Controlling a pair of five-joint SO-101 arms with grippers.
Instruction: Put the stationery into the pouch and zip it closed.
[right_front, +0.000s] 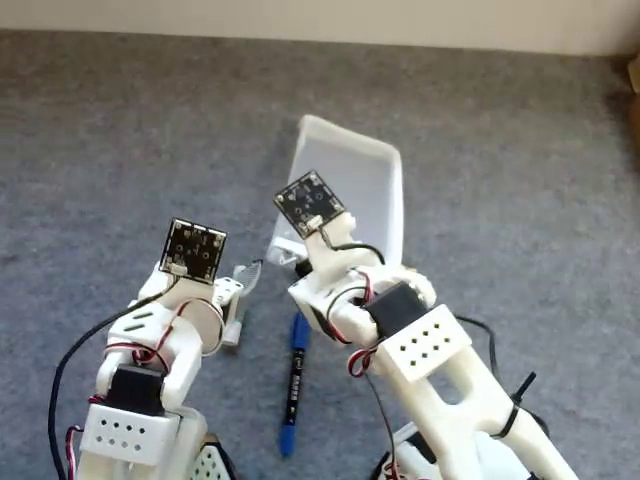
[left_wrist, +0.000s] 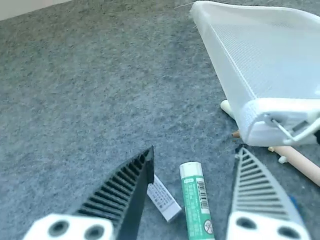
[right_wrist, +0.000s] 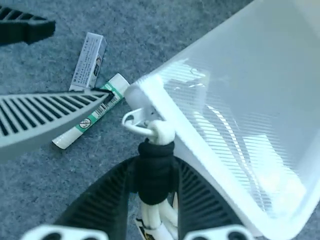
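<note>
Where the arms begin: long blue-and-black plastic pen (right_front: 294, 385) lies on grey carpet (right_front: 120, 120) between them, not yet packed.
Left claw (left_wrist: 196, 152): jaws spread, empty, over green-labelled cylindrical glue stick (left_wrist: 196, 200) and small white cardboard box (left_wrist: 162, 197).
Right claw (right_wrist: 155, 175): clamped on black zip pull (right_wrist: 155, 155).
Translucent white mesh pouch (right_wrist: 240, 110): beyond, held by that pull.
Risk: tugging the zip now would likely shut the stationery out, or drag the light pouch.

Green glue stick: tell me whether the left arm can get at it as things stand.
Probably yes. The left gripper is open right over the glue stick, which lies uncovered; a small white box sits beside it.
</note>
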